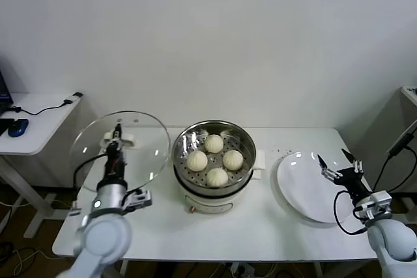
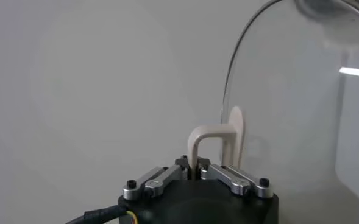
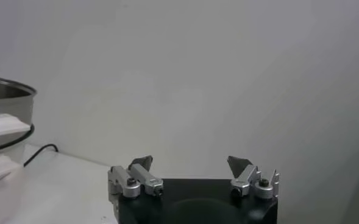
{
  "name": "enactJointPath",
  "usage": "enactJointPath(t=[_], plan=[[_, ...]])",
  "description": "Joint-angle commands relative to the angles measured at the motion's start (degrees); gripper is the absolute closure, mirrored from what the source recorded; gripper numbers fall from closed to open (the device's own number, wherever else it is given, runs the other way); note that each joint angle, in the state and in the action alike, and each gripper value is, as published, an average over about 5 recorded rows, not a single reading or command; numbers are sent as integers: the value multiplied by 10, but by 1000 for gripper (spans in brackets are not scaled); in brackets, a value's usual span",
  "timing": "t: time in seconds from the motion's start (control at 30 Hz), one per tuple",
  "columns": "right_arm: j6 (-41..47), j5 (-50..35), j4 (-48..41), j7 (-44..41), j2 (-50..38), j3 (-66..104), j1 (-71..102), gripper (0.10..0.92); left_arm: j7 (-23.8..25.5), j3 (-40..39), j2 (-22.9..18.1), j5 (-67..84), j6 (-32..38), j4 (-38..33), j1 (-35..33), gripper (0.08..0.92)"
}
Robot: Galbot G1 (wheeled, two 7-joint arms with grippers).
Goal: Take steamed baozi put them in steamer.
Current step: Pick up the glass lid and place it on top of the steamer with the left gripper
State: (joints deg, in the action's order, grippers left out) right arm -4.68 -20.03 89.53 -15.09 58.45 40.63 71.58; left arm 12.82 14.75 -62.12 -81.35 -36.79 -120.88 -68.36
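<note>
Inside the steamer [image 1: 189, 136], four baozi [image 1: 214, 143] are already sitting on the tray. Left gripper [image 1: 118, 136] is pinching the handle of the glass lid [image 1: 144, 154], holding it tilted just beside the pot. Right gripper [image 1: 339, 166] is hovering spread over the plate [image 1: 296, 187]. I think loading is finished; next, the lid must be centred over the rim.

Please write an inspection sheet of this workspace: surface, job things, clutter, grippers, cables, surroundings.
Surface: white table.
Job things: four baozi inside the steamer.
Clutter: white plate to the right of the steamer.
Grippers: left gripper shut on the handle of the glass lid, held beside the steamer; right gripper open over the plate.
Cables: black cable at the right wrist.
Surroundings: white wall; side desk with a mouse.
</note>
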Motion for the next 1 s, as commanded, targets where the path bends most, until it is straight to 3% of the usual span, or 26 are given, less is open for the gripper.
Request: enactJointPath(t=[0.03,0.2,0.37,0.6,1.0], plan=[[-1,3,-16,4,-7,-6,-14,203,156,-207,-124,-135,-82,53,201,850],[-4,3,-19,3,-10,6,-7,203,153,-230,-218,-155,-82,122,216,850],[-9,4,-23,1,-9,22,1,203,135,-240,-270,-162,-82,178,212,850],[-14,5,-29,0,-5,33,5,203,106,-246,-301,-163,-82,226,202,850],[-18,7,-32,-2,-4,38,8,203,80,-231,-316,-161,-82,260,189,850]])
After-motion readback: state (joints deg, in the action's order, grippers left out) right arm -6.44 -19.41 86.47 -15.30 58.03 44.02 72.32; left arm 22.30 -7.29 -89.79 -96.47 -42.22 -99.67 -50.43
